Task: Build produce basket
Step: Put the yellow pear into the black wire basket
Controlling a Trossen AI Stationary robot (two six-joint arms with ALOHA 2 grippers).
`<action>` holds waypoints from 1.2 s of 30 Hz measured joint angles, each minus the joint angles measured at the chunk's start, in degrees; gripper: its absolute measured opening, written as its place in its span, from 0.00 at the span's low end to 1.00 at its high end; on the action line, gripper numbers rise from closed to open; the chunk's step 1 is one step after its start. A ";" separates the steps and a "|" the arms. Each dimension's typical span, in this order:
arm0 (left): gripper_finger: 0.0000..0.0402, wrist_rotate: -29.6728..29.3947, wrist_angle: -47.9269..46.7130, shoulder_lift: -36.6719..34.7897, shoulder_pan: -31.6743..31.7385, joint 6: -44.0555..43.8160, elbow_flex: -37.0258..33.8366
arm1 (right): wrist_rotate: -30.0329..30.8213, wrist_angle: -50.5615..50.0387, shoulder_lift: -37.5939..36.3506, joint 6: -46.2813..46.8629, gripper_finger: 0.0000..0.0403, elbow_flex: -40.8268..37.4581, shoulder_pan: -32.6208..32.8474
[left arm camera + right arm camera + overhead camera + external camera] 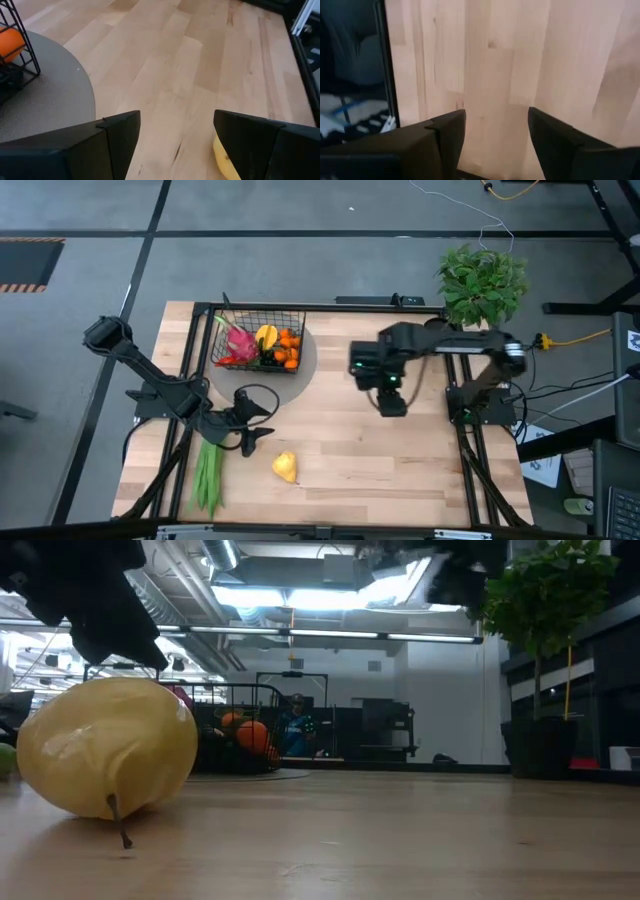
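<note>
The black wire basket [258,345] stands on a grey round mat [305,365] at the far left of the table. It holds a pink dragon fruit [238,340], a yellow pepper [267,335] and oranges [289,347]. A yellow pear [285,467] lies on its side on the wood near the front edge, and long green beans [208,475] lie to its left. My left gripper [252,440] stands open just left of the pear [224,159], touching nothing. My right gripper [392,402] is open too, pointing down over bare wood [496,145].
A leafy potted plant [482,283] stands at the table's far right corner. Black frame rails [470,470] run along the table's sides. Bare wood [380,470] lies between the pear and the right rail. The low view has the pear [105,745] close up, with the basket [240,735] behind it.
</note>
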 joint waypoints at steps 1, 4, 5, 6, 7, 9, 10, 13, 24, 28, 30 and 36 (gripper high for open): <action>0.60 0.00 0.11 0.54 0.01 0.00 0.00 | 0.07 2.11 -2.65 2.41 0.50 -3.47 0.31; 0.60 0.04 0.17 1.95 0.02 -0.07 0.00 | 2.47 10.22 -10.77 10.27 0.50 -13.84 2.41; 0.60 0.02 0.19 2.45 0.01 -0.03 0.00 | 4.17 12.35 -13.16 13.12 0.50 -16.92 3.57; 0.60 0.03 0.15 2.92 0.02 -0.01 0.00 | 5.75 14.59 -15.36 15.89 0.50 -19.83 4.80; 0.60 0.04 0.01 3.21 0.01 -0.03 -0.02 | 7.43 16.61 -17.29 18.63 0.50 -22.30 6.27; 0.60 0.18 0.70 3.43 0.02 -1.40 -0.02 | 10.41 19.93 -21.09 22.99 0.50 -26.74 9.54; 0.60 0.39 0.95 3.43 0.02 -2.57 -0.02 | 11.84 21.39 -22.60 24.81 0.50 -28.65 11.36; 0.60 3.16 2.82 3.43 0.02 -4.51 -0.02 | 16.10 25.93 -26.32 30.50 0.50 -33.69 16.83; 0.60 11.03 18.45 3.41 -0.02 5.89 -0.02 | 29.76 38.89 -29.78 39.40 0.50 -43.84 31.02; 0.60 10.74 18.63 3.89 0.02 6.11 0.00 | 31.12 42.05 -29.78 39.29 0.50 -45.95 32.68; 0.60 10.58 18.60 3.88 0.02 5.78 -0.01 | 31.17 42.31 -29.78 39.32 0.50 -46.33 33.26; 0.60 22.02 12.46 3.87 0.00 -16.76 0.02 | 30.16 42.36 -29.78 36.71 0.50 -46.39 33.70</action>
